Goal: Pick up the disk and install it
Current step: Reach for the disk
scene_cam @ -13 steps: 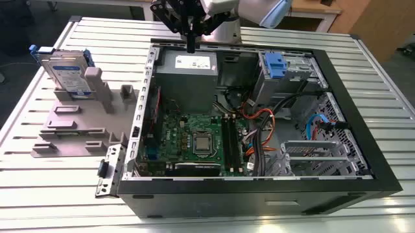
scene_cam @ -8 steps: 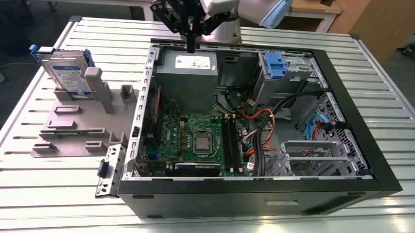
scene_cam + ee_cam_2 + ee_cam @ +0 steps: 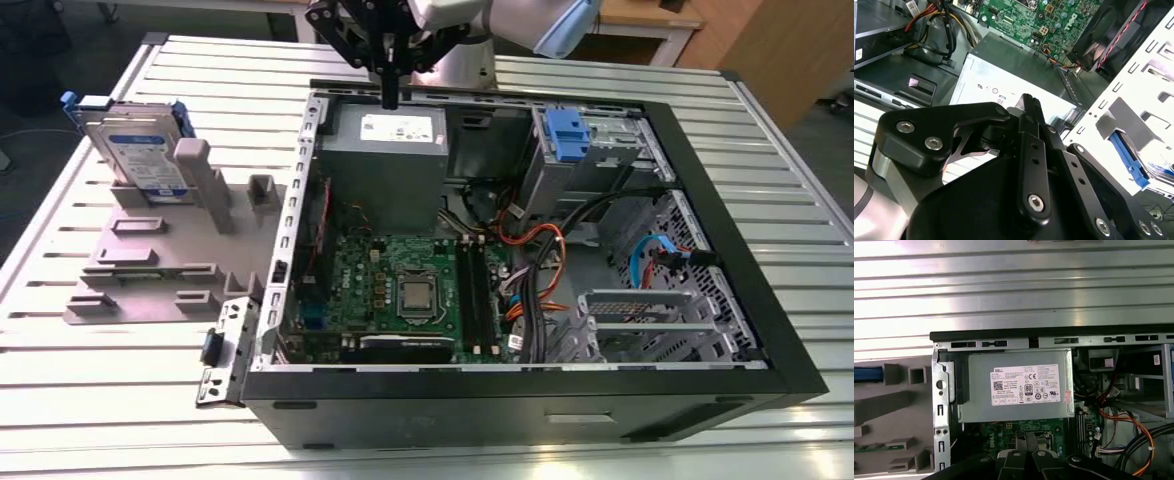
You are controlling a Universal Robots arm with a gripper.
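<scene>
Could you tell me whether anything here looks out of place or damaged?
Nothing looks damaged or spilled. The disk stands upright in the grey stand, apart from the gripper, which hangs shut over the power supply. One metal bracket juts outward from the case.

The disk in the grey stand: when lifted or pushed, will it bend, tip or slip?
The disk is probably stiff, its body being flat metal. Standing on edge in the grey stand, it may tip if pushed sideways. Its faces look smooth, perhaps slippery.

Probably a robotics lab: open computer case [image 3: 534,385] on slatted aluminium table [image 3: 107,400].
</scene>
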